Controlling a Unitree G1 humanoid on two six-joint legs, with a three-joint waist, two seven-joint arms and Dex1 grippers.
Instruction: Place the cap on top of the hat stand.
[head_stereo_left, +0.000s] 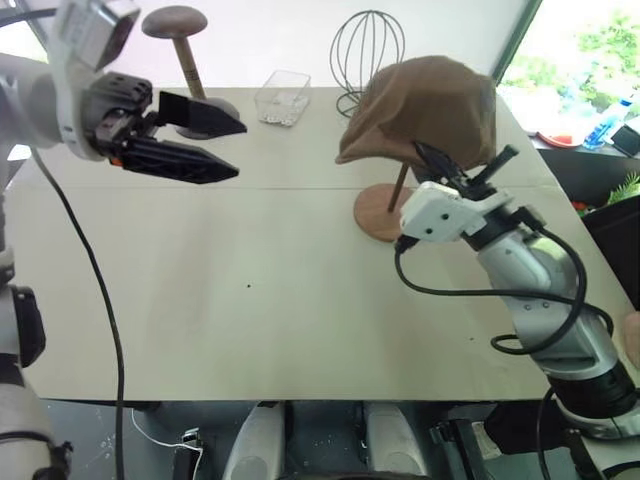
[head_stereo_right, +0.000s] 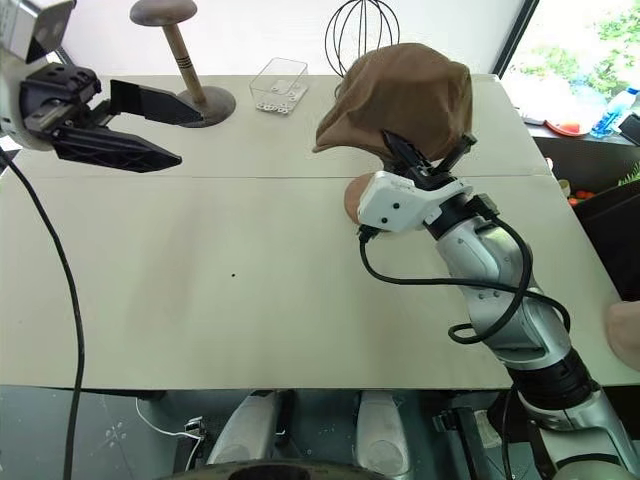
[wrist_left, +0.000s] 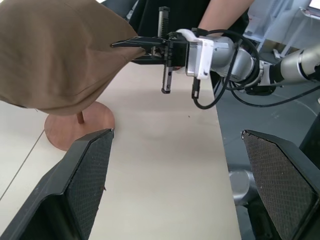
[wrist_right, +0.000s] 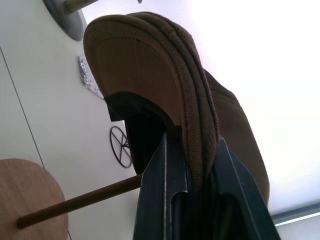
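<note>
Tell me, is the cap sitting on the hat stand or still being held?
Held: the right end effector is shut on the cap, which hangs over the hat stand; whether it rests there, cannot tell.
</note>
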